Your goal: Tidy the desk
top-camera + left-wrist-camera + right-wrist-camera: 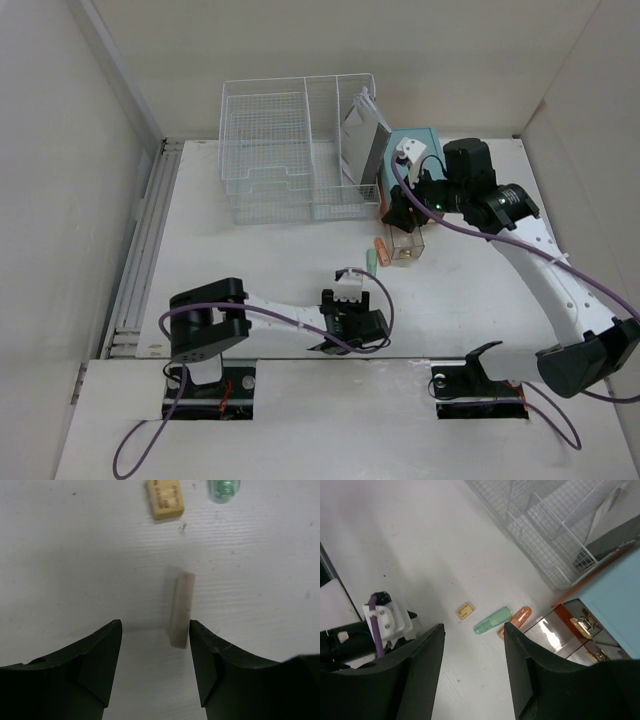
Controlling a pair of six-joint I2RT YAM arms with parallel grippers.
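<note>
The desk is a wide white tabletop. My left gripper hangs low over its near middle, open. A small off-white stick lies on the desk, its near end between the fingers and close beside the right fingertip, ungripped. Ahead of it lie a yellow eraser and a green tube. My right gripper hovers open and empty above the pulled-out clear drawer of the teal drawer box. Below it lie the green tube and an orange tube.
A white wire-mesh basket stands at the back, touching the teal box on its right. A dark flat item leans inside the basket's right compartment. Walls close in the desk on the left, back and right.
</note>
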